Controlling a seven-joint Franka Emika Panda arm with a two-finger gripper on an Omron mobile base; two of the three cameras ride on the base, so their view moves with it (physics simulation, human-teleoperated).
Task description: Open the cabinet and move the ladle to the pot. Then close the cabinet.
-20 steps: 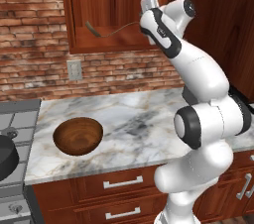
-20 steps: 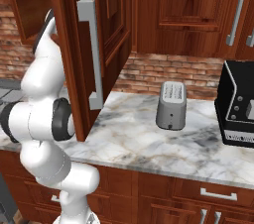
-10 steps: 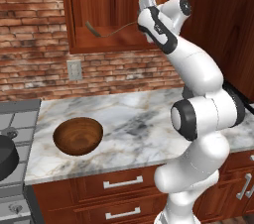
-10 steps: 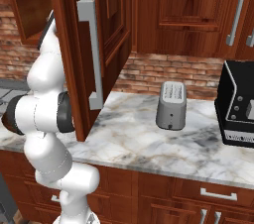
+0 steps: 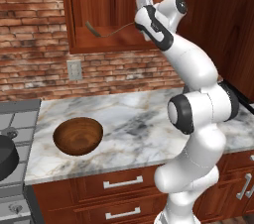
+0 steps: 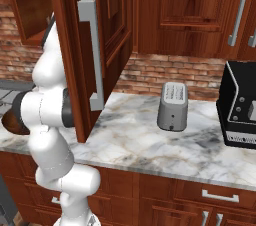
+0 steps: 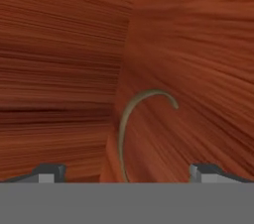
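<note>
The cabinet point(image 5: 106, 7) on the wall stands open; its door point(image 6: 112, 45) with the long silver bar handle point(image 6: 93, 55) is swung out to the right. On the cabinet's shelf lies the thin ladle point(image 5: 110, 32), bowl end to the left. My gripper point(image 5: 143, 1) is up at the right end of the ladle's handle, inside the cabinet opening. In the hand view the curved ladle handle point(image 7: 130, 114) runs down between my open fingertips point(image 7: 49, 171), which do not touch it. The dark pot point(image 5: 5, 156) sits on the stove at the far left edge.
A brown wooden bowl point(image 5: 78, 135) rests on the marble counter point(image 5: 134, 129) left of my arm. A grey toaster point(image 6: 172, 106) and a black appliance point(image 6: 240, 112) stand further right. Drawers with short handles point(image 5: 122, 183) run below the counter.
My hand has risen a little and moved left, deeper into the cabinet toward the ladle's handle. The jaws have stayed open and the ladle has not moved.
</note>
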